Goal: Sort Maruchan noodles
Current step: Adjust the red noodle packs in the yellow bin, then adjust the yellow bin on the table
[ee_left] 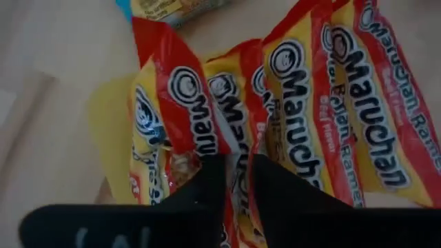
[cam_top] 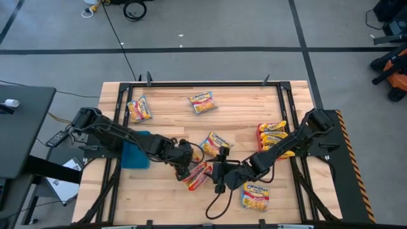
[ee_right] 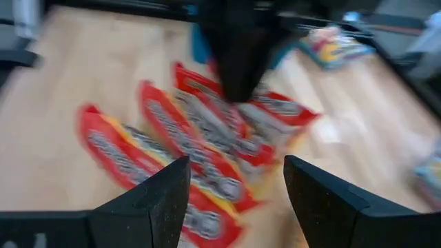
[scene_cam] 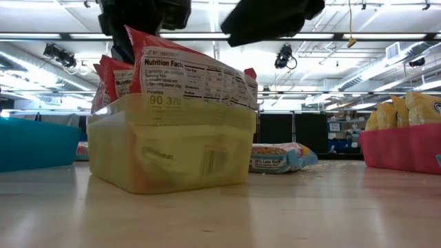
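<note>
Red-orange Maruchan packets (ee_left: pixel 303 103): several, standing on edge side by side in a yellow tray (scene_cam: pixel 172 148) near the front middle of the table; the low view shows nutrition panels rising above the tray's translucent wall.

Left gripper (cam_top: pixel 186 166): directly above those packets. In its wrist view the two dark fingers (ee_left: pixel 207 186) stand a narrow gap apart with a packet edge between them; whether they pinch it or have let go cannot be told.

Right gripper (cam_top: pixel 219 176): just beside the yellow tray, facing it, fingers partly open, holding nothing; its wrist view is blurred.

Other packets:
- yellow-orange ones upright in a red tray (cam_top: pixel 260 135) at the table's right side
- one loose packet (cam_top: pixel 255 195) near the front edge
- one (cam_top: pixel 215 144) just behind the yellow tray
- two at the back (cam_top: pixel 139 109) (cam_top: pixel 201 102)

Blue tray (cam_top: pixel 135 154): left side, partly under the left arm.

Surface: pale wooden butcher-block table (cam_top: pixel 172 124) in a black frame.

Room: grey floor with dark tape lines, cables, a dark side desk (cam_top: pixel 19 127) at left; fluorescent ceiling strips and shelving in the low view.
</note>
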